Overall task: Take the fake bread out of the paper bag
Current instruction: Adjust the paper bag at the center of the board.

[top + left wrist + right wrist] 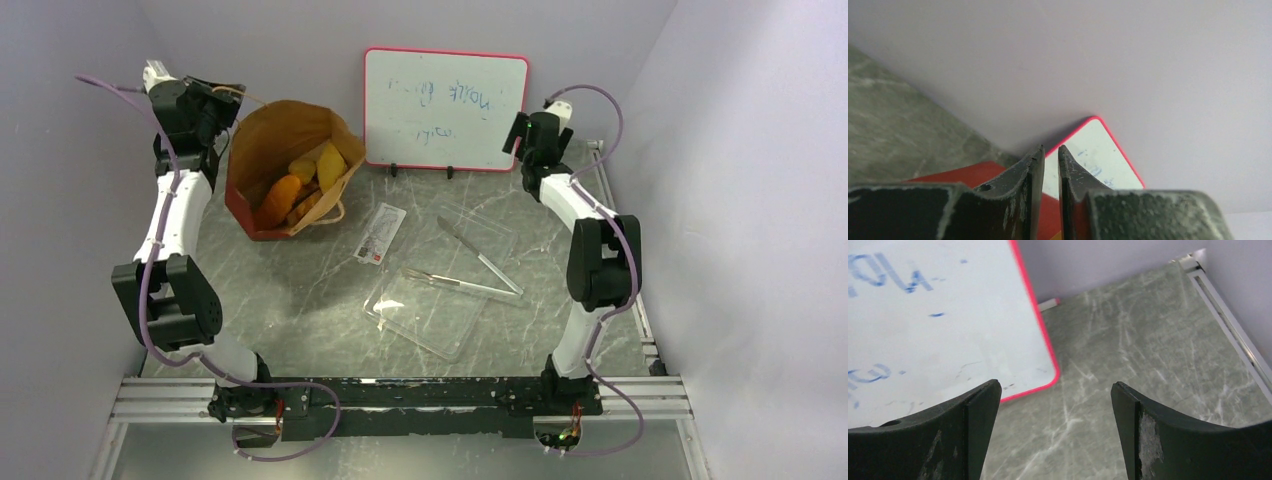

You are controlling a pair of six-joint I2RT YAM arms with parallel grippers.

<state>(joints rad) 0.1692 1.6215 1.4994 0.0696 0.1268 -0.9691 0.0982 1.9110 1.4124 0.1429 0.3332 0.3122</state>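
Observation:
The paper bag (285,125), red outside and brown inside, leans open at the back left; its red wall (963,175) shows below the fingers in the left wrist view. Inside lie pieces of fake bread: an orange baguette (280,198), a yellow wedge (331,165), a tan roll (302,168) and a darker piece (305,207). My left gripper (228,100) (1050,150) is at the bag's upper left rim, shut where the thin loop handle (247,93) runs up to it. My right gripper (518,132) (1055,387) hangs open and empty by the whiteboard's right edge.
A pink-framed whiteboard (445,110) stands against the back wall. Clear plastic trays (425,312) (480,235) lie mid-table with a metal utensil (478,255) across them. A small printed packet (380,233) lies beside the bag. Walls close in on both sides.

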